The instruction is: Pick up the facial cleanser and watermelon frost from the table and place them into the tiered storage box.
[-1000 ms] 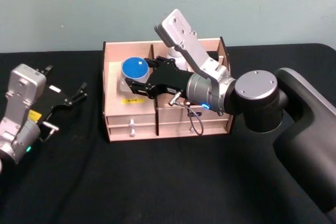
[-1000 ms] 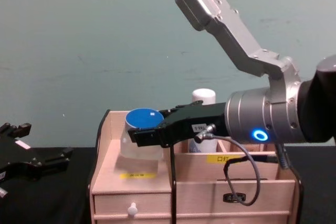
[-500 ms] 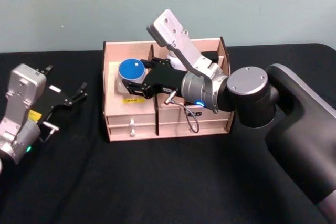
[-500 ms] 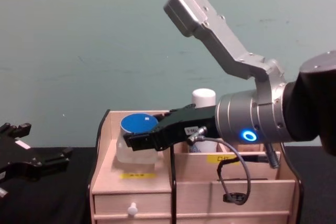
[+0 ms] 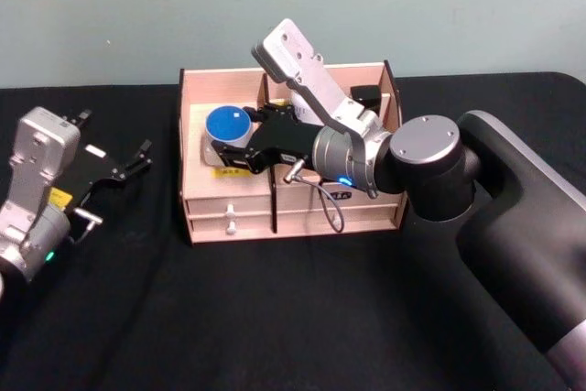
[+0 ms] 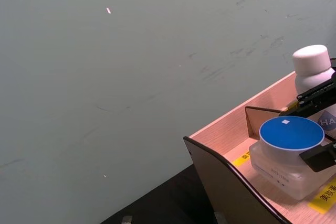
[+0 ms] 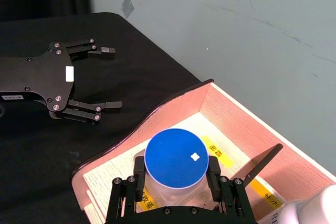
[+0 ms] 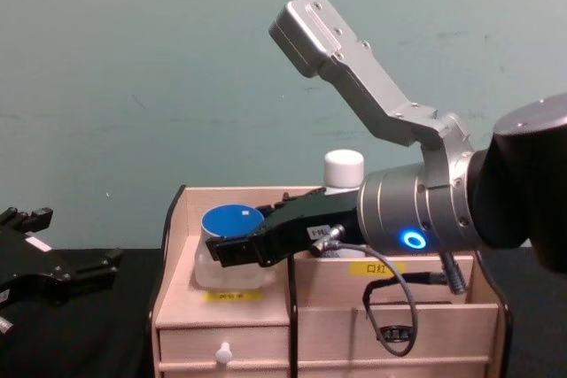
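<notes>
1. Seating the watermelon frost [image 5: 228, 124] is the step in hand. In the head view the right gripper [image 5: 240, 146] holds it in the tiered storage box [image 5: 293, 217]'s left compartment; the left gripper [image 5: 137, 160], fingers spread and holding nothing, sits parked near the table [image 5: 275, 318]'s left edge.
2. In the right wrist view the fingers [image 7: 137, 178] clamp the jar's sides; its base looks down, so I'd open gently.
3. In the chest view the facial cleanser [image 8: 343, 168] stands just behind; I'd withdraw straight up, clear of it.

The right arm reaches across from four o'clock toward ten o'clock, its wrist level and its silver link angled up behind (a blue ring glows on the wrist). The right gripper [image 5: 231, 155] has its black fingers clamped on a jar. The left gripper [image 5: 119, 146] lies parked at nine o'clock, fingers spread.
</notes>
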